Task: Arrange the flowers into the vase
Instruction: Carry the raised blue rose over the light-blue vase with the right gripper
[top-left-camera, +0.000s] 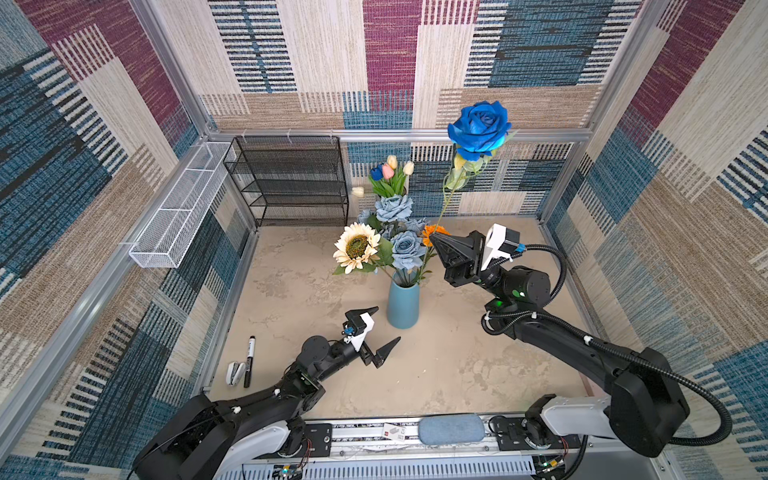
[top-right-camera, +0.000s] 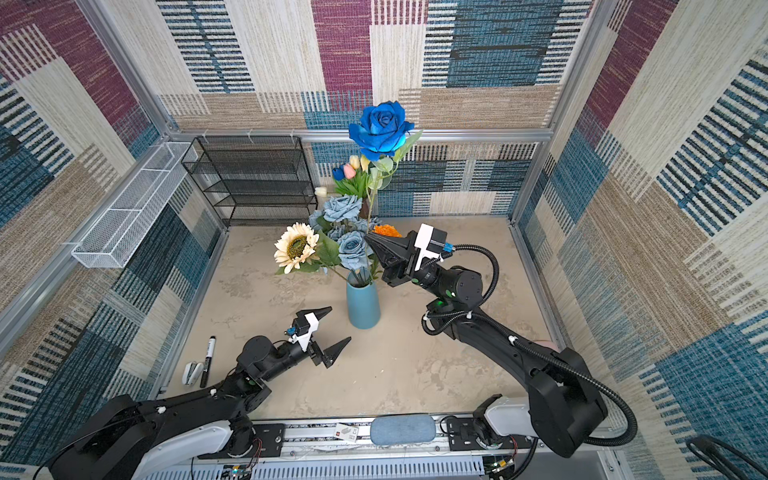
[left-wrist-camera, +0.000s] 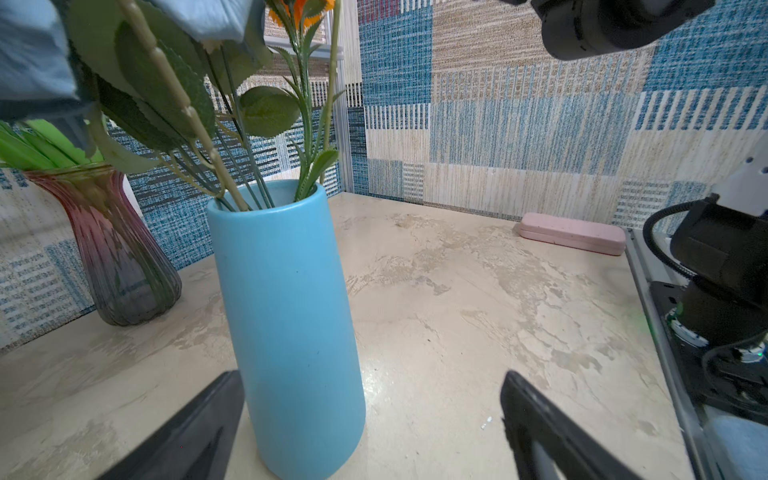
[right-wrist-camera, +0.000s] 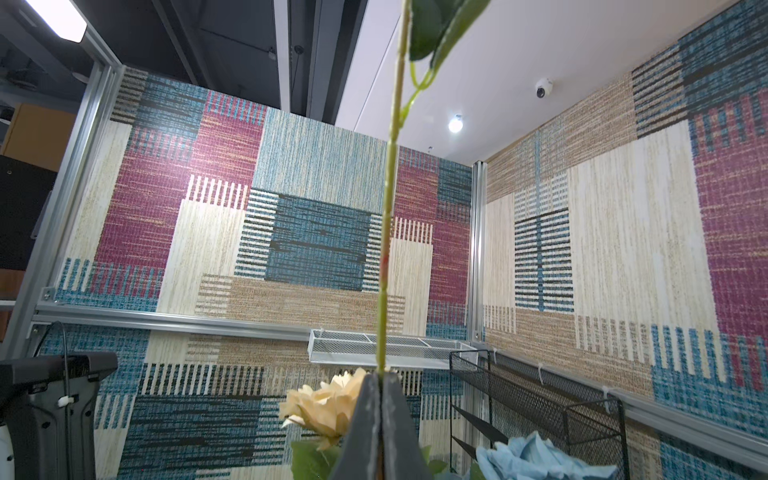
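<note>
Right wrist view: right gripper (right-wrist-camera: 380, 376) has its fingers pressed together on the thin green stem of the deep-blue rose (right-wrist-camera: 386, 232). The stem runs up out of the tips w/ a leaf near the frame edge; the bloom is out of shot.

In both top views the bloom (top-left-camera: 480, 126) (top-right-camera: 381, 126) sits high above everything else. Its stem slants down to the right gripper (top-left-camera: 432, 236) (top-right-camera: 368, 237), which is raised just beside the bouquet, above & right of the blue vase (top-left-camera: 403, 303) (top-right-camera: 363, 303). Can't tell if the stem's lower end reaches the vase mouth.

Already in the blue vase:
- cream sunflower (top-left-camera: 356, 246), leaning left
- dusty-blue roses (top-left-camera: 405, 245) in the middle
- orange bloom (top-left-camera: 434, 230), right by the right gripper's tips

Tulips (top-left-camera: 390, 174) stand further back. In the left wrist view green stalks rise from a ribbed pink-grey glass vase (left-wrist-camera: 120, 249) beside the blue vase (left-wrist-camera: 286, 311).

Left gripper (top-left-camera: 387, 324) (top-right-camera: 340, 323) (left-wrist-camera: 370, 374) sits low over the bench (top-left-camera: 457, 365), jaws wide apart, nothing in them. It is near the blue vase's base but not gripping it.

Also on the scene:
- black wire rack (top-left-camera: 291, 178) at the back left
- white mesh basket (top-left-camera: 178, 208) on the left wall
- marker (top-left-camera: 249, 361) & white stapler (top-left-camera: 235, 374) at the front left
- pink case (left-wrist-camera: 573, 239) by the wall
</note>
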